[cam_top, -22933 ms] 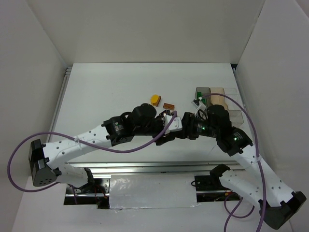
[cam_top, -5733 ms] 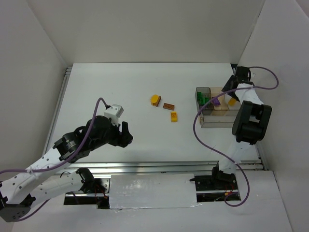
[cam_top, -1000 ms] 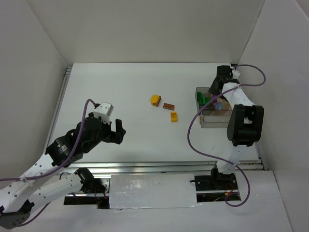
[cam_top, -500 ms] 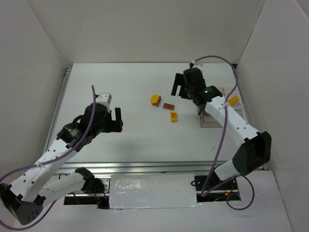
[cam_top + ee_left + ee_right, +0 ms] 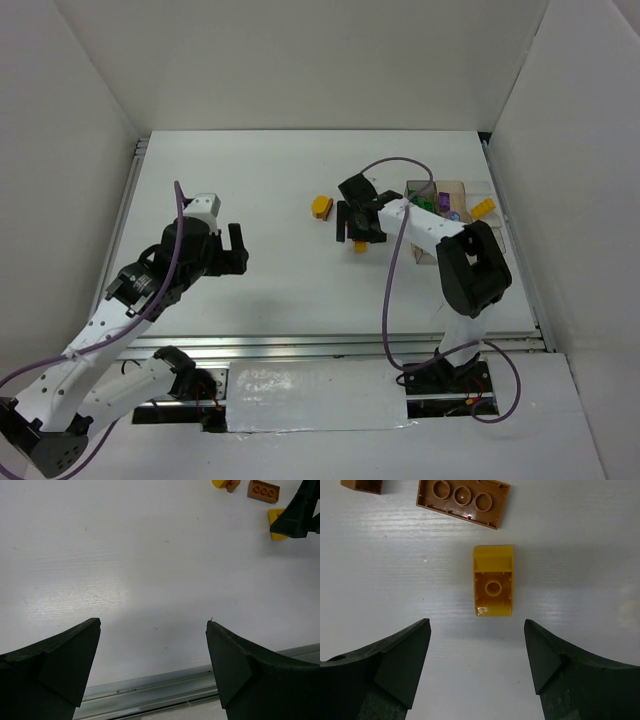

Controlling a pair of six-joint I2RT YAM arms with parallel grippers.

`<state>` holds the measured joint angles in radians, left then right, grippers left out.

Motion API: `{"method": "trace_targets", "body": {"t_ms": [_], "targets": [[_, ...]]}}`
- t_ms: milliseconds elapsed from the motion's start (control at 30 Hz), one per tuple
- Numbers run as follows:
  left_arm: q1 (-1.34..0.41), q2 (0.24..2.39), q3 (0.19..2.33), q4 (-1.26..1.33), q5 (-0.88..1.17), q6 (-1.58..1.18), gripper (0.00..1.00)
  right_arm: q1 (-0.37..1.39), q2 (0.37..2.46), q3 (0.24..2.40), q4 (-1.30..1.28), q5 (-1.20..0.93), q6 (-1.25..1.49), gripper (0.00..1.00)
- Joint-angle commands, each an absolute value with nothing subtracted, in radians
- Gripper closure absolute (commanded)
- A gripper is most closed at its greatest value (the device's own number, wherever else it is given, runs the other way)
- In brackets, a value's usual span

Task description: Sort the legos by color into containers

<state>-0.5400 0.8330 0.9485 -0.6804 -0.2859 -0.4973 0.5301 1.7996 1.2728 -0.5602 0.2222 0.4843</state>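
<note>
A small yellow lego [image 5: 492, 581] lies on the white table just ahead of my right gripper [image 5: 476, 625], which is open with nothing between its fingers. A brown-orange lego [image 5: 463, 500] with three round holes lies beyond the yellow one. From above, the right gripper [image 5: 353, 232] hovers over these bricks, and only an edge of the yellow lego [image 5: 360, 246] shows. A rounded yellow-orange lego [image 5: 321, 206] sits to their left. The containers [image 5: 455, 185] at the right hold green, purple and yellow bricks. My left gripper [image 5: 236, 250] is open and empty, far left of the bricks.
The left wrist view has my left gripper [image 5: 153, 623] above bare table near the metal rail at the front edge [image 5: 150, 692], with the loose legos at its top right. White walls enclose the table on three sides.
My right gripper has swung left from the containers to the yellow lego, its jaws a little narrower. The left arm has shifted only slightly.
</note>
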Motion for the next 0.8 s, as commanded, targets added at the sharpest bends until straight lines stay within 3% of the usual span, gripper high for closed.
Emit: {"method": "trace_targets", "body": {"t_ms": [0,333,533,567,633,767], "targets": [[-0.540,0.847,0.948,-0.650,-0.238,-0.469,0.00,0.528,1.839,1.288,-0.522,0.215,0.466,0.19],[-0.541,0.828,0.937,-0.630,-0.189,-0.454,0.01,0.520,1.936,1.330,-0.523,0.259,0.462,0.23],[-0.542,0.831,0.937,-0.626,-0.175,-0.446,0.00,0.502,1.942,1.313,-0.499,0.258,0.453,0.55],[-0.543,0.830,0.937,-0.626,-0.175,-0.446,0.00,0.500,1.941,1.315,-0.500,0.259,0.451,0.81],[-0.543,0.827,0.936,-0.624,-0.175,-0.445,0.00,0.502,1.915,1.304,-0.502,0.259,0.454,1.00],[-0.542,0.825,0.936,-0.621,-0.172,-0.443,0.00,0.499,1.778,1.267,-0.503,0.172,0.436,1.00]]}}
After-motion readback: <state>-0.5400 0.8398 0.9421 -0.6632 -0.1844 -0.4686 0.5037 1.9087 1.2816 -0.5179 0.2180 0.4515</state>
